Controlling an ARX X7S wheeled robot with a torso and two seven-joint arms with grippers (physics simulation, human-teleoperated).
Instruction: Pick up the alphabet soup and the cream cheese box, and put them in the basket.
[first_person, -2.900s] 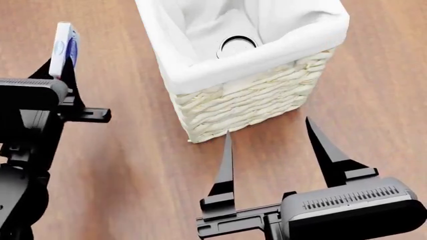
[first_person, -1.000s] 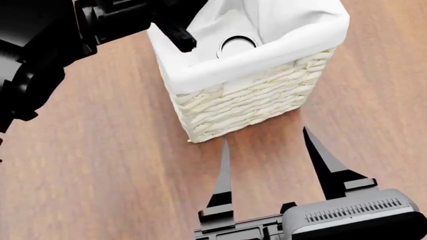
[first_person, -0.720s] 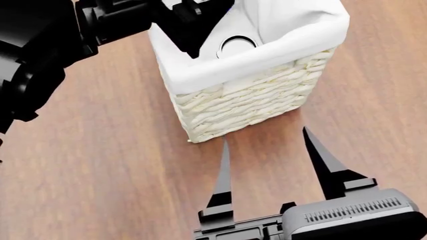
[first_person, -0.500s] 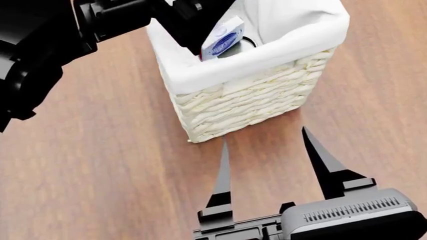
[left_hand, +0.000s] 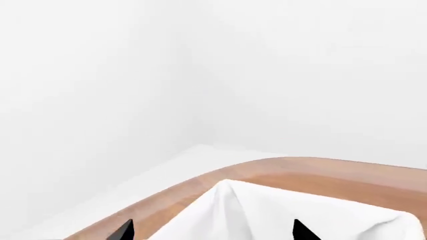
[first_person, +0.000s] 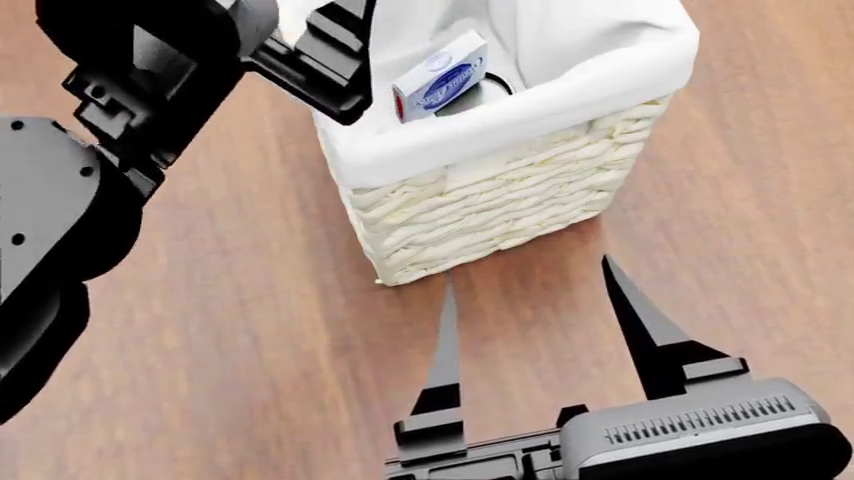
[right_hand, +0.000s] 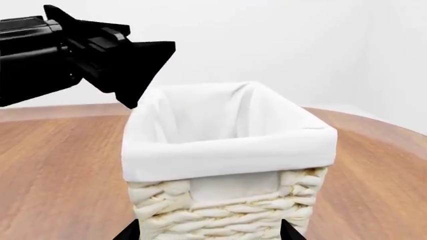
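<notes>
The basket (first_person: 494, 190) of cream wicker with a white liner stands on the wooden table. Inside it the cream cheese box (first_person: 441, 76) leans on edge against the near-left liner wall, held by nothing. Of the alphabet soup only a thin dark curved rim (first_person: 498, 84) shows behind the box. My left gripper (first_person: 334, 45) hangs open and empty over the basket's left rim; in its wrist view the gripper (left_hand: 213, 234) spans the liner (left_hand: 267, 215). My right gripper (first_person: 534, 300) is open and empty just in front of the basket (right_hand: 227, 150), its tips (right_hand: 210, 232) level with the wicker.
The bare wooden table (first_person: 240, 330) runs round the basket on all sides, and its curved far edge (left_hand: 300, 162) meets a white wall. My left arm (first_person: 80, 200) fills the left of the head view. The left gripper (right_hand: 127, 60) shows above the basket's far-left corner.
The left gripper carried the cream cheese box from the left over the basket and let it go inside. It has since drawn back, open. The right arm barely moved.
</notes>
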